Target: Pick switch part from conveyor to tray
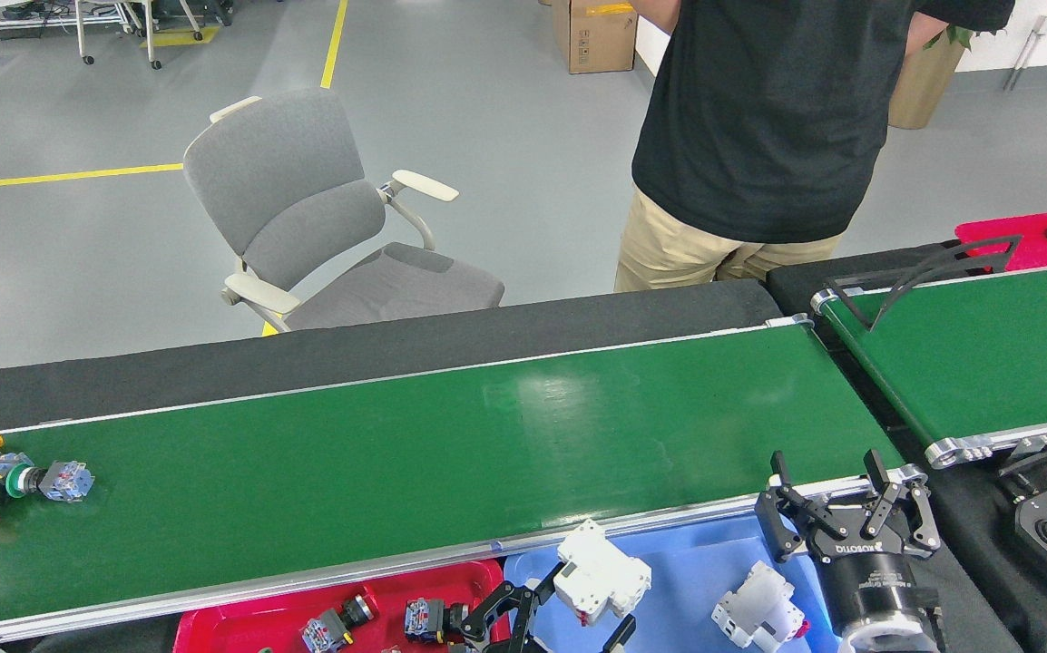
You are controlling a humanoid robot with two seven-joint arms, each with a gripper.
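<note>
One white switch part (pixel 602 573) is coming free of the left gripper (pixel 569 609) over the blue tray (pixel 669 580), clear of the conveyor (pixel 415 472). Transfer is nearly done; release is under way beside the other white part (pixel 757 606), and next the left gripper moves away. The right gripper (pixel 841 503) waits spread.

A grey chair (pixel 324 227) stands in the upper left of the frame on my floor (pixel 505 145), near a yellow line (pixel 61 177). At the top stands a person (pixel 759 136) in a black shirt, with a cardboard box (pixel 591 36) beside. A shorter green belt (pixel 986 354) lies at right.
</note>
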